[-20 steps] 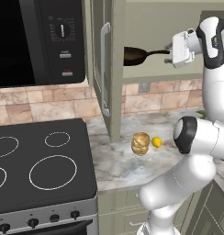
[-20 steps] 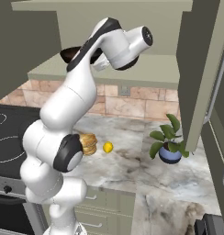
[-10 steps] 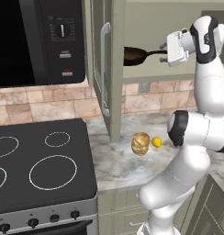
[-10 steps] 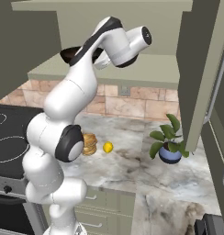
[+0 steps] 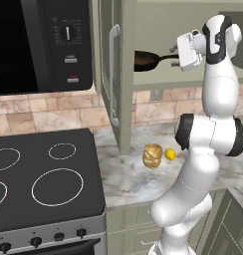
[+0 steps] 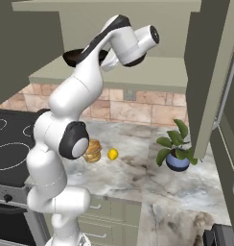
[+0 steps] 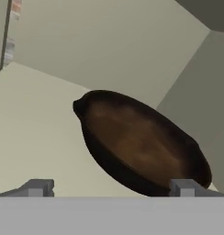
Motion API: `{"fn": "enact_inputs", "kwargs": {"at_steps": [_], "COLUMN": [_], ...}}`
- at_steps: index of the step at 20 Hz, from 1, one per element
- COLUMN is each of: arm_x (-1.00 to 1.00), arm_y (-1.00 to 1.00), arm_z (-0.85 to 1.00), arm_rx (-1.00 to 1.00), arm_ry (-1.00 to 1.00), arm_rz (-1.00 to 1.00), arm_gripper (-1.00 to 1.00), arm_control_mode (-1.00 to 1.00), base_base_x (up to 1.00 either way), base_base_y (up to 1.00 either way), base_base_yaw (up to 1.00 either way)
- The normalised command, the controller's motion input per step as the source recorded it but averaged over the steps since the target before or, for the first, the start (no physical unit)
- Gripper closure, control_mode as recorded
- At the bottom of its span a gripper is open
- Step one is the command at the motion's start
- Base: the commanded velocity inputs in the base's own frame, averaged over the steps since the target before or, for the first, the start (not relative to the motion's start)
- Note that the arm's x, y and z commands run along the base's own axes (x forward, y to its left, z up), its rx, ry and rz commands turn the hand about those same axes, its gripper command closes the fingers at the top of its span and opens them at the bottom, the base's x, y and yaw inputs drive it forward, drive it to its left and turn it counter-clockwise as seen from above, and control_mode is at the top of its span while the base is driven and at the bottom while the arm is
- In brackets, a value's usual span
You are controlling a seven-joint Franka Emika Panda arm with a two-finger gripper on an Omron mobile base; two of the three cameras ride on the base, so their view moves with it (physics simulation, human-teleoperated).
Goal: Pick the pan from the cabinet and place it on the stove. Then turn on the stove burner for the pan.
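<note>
Skillet (image 5: 145,60) sits on the open wall cabinet (image 5: 114,74) shelf, handle toward gripper (image 7: 111,189), fingers spread wide and empty. Likely heavy, rigid cast iron; grasp the thin handle near the bowl to limit tipping.

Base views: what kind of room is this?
A rendered home kitchen, by the look of it: black glass stove beside a marble-look counter, microwave above, and an open green cabinet holding a pan.

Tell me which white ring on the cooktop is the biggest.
The large single ring at the front of the stove, nearest the knobs. The ring behind it is clearly smaller.
</note>
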Motion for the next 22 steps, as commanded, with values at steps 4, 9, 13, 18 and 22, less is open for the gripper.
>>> {"fn": "enact_inputs", "kwargs": {"at_steps": [4,9,13,18,22], "arm_x": [0.13,0.17,0.14,0.12,0.21], "arm_y": [0.0,0.03,0.17,0.11,0.03], "arm_z": [0.0,-0.06,-0.12,-0.11,-0.04], "arm_rx": [0.0,0.0,0.0,0.0,0.0], "arm_ry": [0.0,0.0,0.0,0.0,0.01], "arm_rz": [0.0,0.0,0.0,0.0,0.0], "arm_gripper": [-1.0,-1.0,-1.0,-1.0,-1.0], "arm_control_mode": [-1.0,-1.0,-1.0,-1.0,-1.0], "base_base_x": [0.0,0.0,0.0,0.0,0.0], "base_base_y": [0.0,0.0,0.0,0.0,0.0], "base_base_yaw": [0.0,0.0,0.0,0.0,0.0]}}
